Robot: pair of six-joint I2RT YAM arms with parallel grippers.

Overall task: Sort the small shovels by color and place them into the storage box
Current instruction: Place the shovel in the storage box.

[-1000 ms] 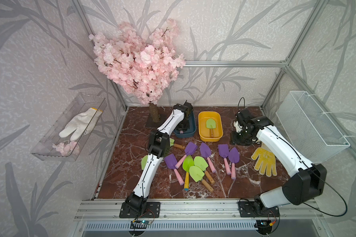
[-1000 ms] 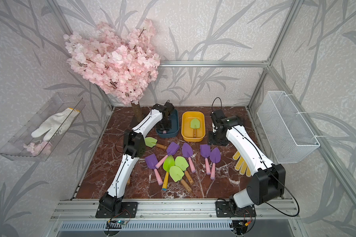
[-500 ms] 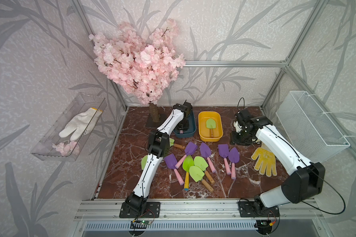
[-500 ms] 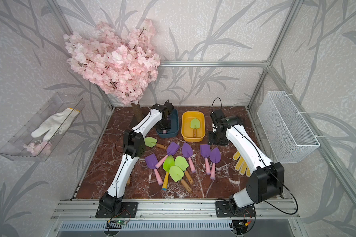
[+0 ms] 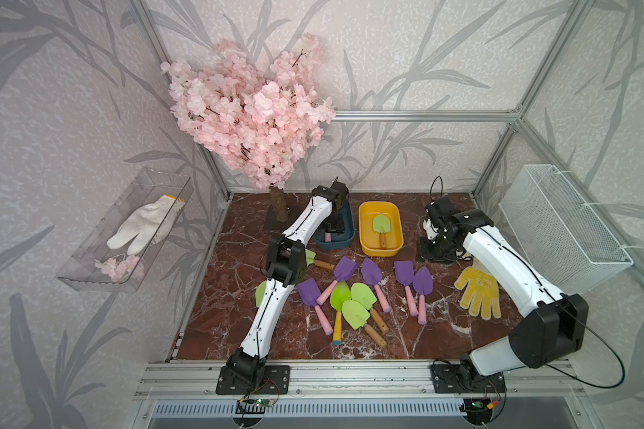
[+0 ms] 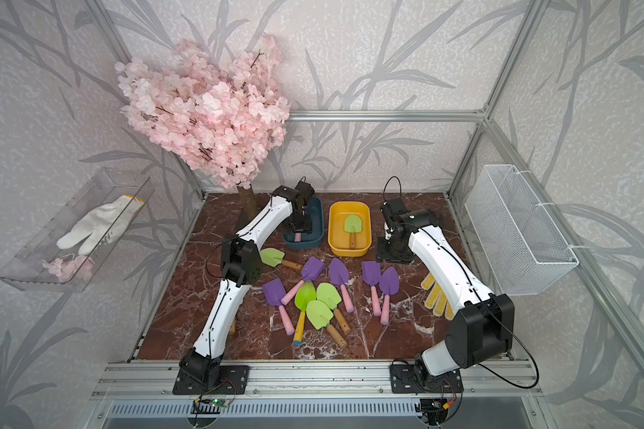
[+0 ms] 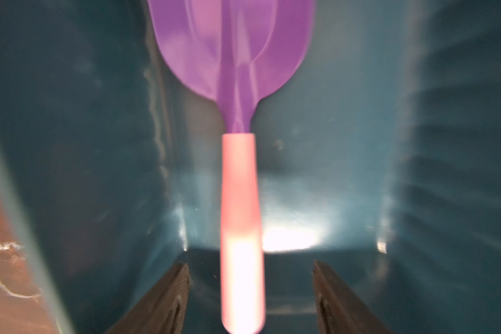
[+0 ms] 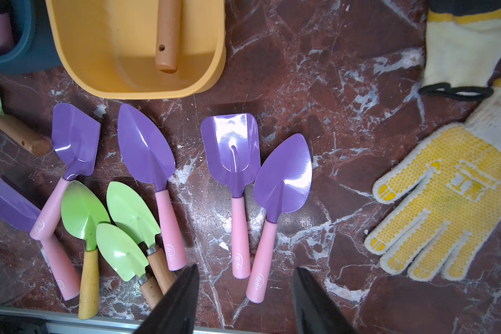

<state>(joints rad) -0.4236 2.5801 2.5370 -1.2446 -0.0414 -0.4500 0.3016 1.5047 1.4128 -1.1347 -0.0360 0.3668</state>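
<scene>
Marble table (image 5: 231, 319) carries two tubs side by side at the back. Blue tub (image 5: 346, 237) holds one purple shovel (image 7: 237, 72) lying lengthwise, blade rearward. The left gripper (image 7: 249, 264) straddles its pink handle, fingers spread and clear of it. Yellow tub (image 5: 365, 237) holds a green shovel (image 5: 380, 224), also blade rearward. Right gripper (image 8: 247, 267) hangs spread and empty beside it. Loose shovels (image 5: 404, 271) lie in front.

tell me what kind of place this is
Probably a robot test booth dressed as a garden corner: a metal frame with leaf wallpaper boxes it in, the left arm and right arm are bolted to a front rail, and the blossom tree and toy shovels look like props.
</scene>
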